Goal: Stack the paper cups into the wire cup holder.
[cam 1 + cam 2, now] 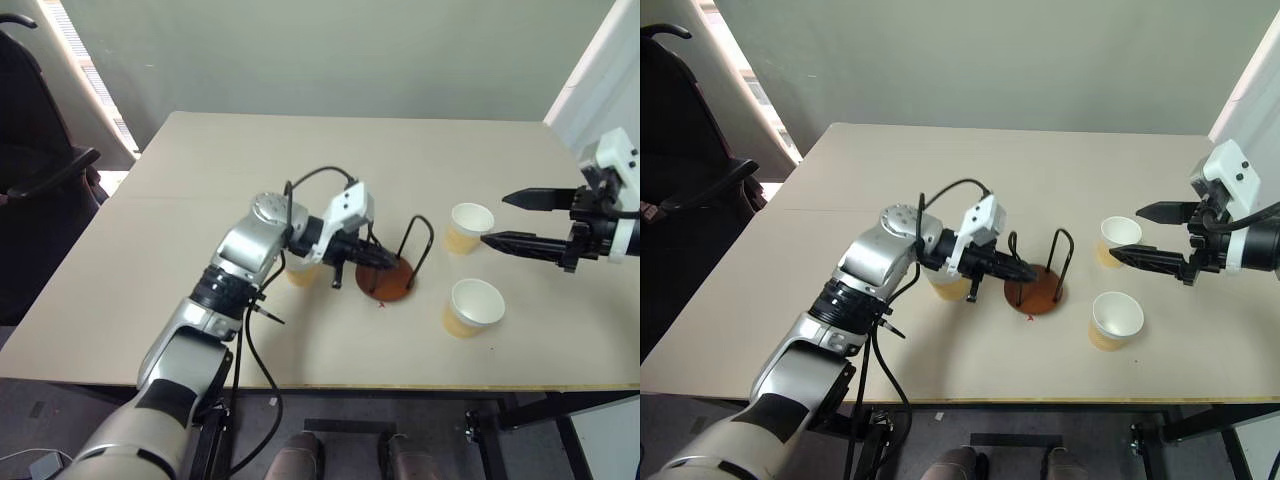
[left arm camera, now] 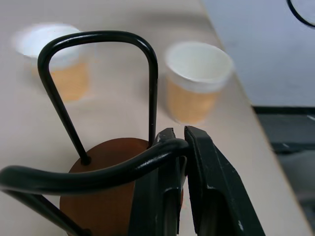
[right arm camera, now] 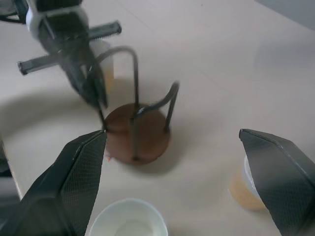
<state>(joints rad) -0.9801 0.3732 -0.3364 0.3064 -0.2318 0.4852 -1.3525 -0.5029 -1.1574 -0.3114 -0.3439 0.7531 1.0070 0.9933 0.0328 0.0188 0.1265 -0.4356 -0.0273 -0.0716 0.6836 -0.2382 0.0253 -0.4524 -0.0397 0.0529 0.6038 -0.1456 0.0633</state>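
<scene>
On the beige tabletop (image 1: 200,230), mid-frame, the left gripper (image 2: 182,147) pinched the black-wire, brown-disc cup holder (image 1: 392,268) — rigid; the right gripper (image 1: 505,220) gaped beside light, crushable tan paper cups (image 1: 472,306) — grip sidewalls gently.

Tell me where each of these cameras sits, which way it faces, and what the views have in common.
Head stereo views: high on the head, looking forward and down at the table; both arms show.
Left wrist view: along the shut left gripper, clamped on the wire cup holder, two paper cups beyond.
Right wrist view: between the open right gripper fingers, facing the holder and the left gripper.
Shared: every view shows the holder.
</scene>
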